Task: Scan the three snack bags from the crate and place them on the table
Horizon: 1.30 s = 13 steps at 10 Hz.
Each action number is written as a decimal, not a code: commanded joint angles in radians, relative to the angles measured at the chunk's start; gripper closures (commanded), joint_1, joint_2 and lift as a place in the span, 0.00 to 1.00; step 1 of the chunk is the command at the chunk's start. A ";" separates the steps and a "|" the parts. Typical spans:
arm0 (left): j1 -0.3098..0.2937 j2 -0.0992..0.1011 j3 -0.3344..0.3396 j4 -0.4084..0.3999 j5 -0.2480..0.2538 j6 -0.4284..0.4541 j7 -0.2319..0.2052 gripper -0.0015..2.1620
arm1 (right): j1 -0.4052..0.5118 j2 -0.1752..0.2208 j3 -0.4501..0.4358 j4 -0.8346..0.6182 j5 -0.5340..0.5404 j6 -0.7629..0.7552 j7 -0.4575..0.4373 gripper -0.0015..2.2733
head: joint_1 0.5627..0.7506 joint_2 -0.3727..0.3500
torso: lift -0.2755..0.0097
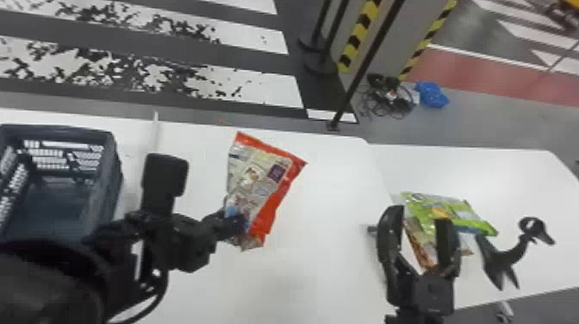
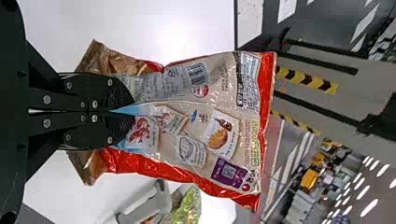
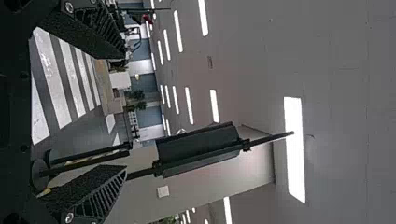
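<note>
While the left tool has the red-and-beige bag pinched near its lower end, the step in hand looks like getting its code read. Bag is upright over the left bench, printed panel towards the robot. Barcode shows in the left wrist view, off to one side of the panel and outside the grip, so the pinch spot is usable.

Film is creased at the tool; I'd turn the wrist slowly so the barcode faces the reader square and flat. Black bent-neck stand at far right of the scene is probably just a holder; can't confirm. Right tool stands wide with nothing between its fingers, in the way of a straight sweep right. Either steer around it or hand over: take the free top edge, close, then let go on the left. Risk: bag folds over the code, or pivots in the pinch.

Containers: crate on the left; bare floor where visible, near end behind the left arm, contents there can't tell. Green bag lies on the right bench, overlapping a brownish bag. This one looks like the third; set it down beside them after the read.
</note>
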 commanded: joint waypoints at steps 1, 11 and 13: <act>-0.084 -0.032 -0.131 0.173 -0.075 -0.059 -0.002 0.99 | 0.010 0.008 -0.021 -0.022 -0.009 0.001 0.000 0.04 | 0.70 0.03 | 0.84; -0.203 -0.101 -0.386 0.683 -0.213 -0.476 -0.051 0.01 | 0.033 0.009 -0.055 -0.057 -0.059 -0.011 0.002 0.04 | 0.70 0.03 | 0.84; -0.173 -0.101 -0.323 0.594 -0.238 -0.476 -0.032 0.03 | 0.045 0.008 -0.061 -0.059 -0.059 -0.027 0.002 0.04 | 0.70 0.03 | 0.84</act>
